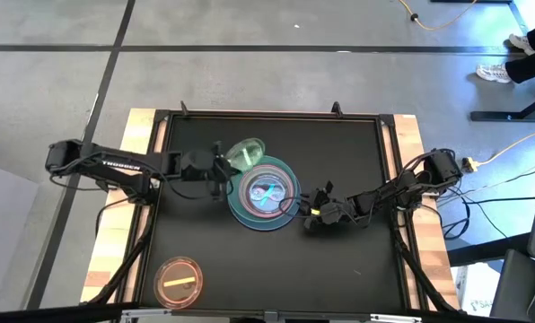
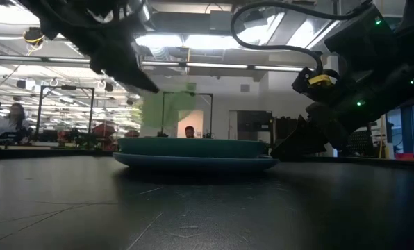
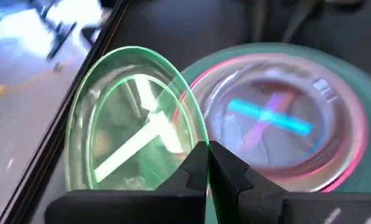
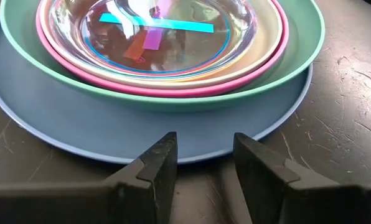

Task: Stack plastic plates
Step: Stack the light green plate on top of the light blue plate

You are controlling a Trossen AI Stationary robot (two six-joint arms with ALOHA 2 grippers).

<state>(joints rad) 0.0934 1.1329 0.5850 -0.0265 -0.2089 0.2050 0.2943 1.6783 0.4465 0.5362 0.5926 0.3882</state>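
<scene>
A stack of plates [image 1: 266, 193] sits mid-table: a large blue plate [image 4: 173, 146] at the bottom, then teal, pink and pale ones, with smaller clear striped plates on top [image 3: 279, 118]. My left gripper [image 1: 221, 169] is shut on a translucent green plate [image 3: 132, 118], which stands tilted above the table just left of the stack's far side [image 2: 169, 107]. My right gripper [image 4: 204, 155] is open and low at the stack's right near side, its fingertips just short of the blue plate's rim [image 1: 308, 213]. A translucent orange plate [image 1: 179, 280] lies flat near the table's near left corner. My left gripper pinches the green plate's rim [image 3: 195, 140] between its two shut fingers, coming slanted down from the table's left. The plate is lifted clear and tipped steeply up on edge, its hollow side facing the gripper's wrist.
The black table top [image 1: 357, 260] is framed by raised edges and wooden side strips [image 1: 142, 135]. Cables trail from the right arm over the table's right edge [image 1: 447, 193]. A person's shoes [image 1: 505, 63] show on the floor beyond the far right corner.
</scene>
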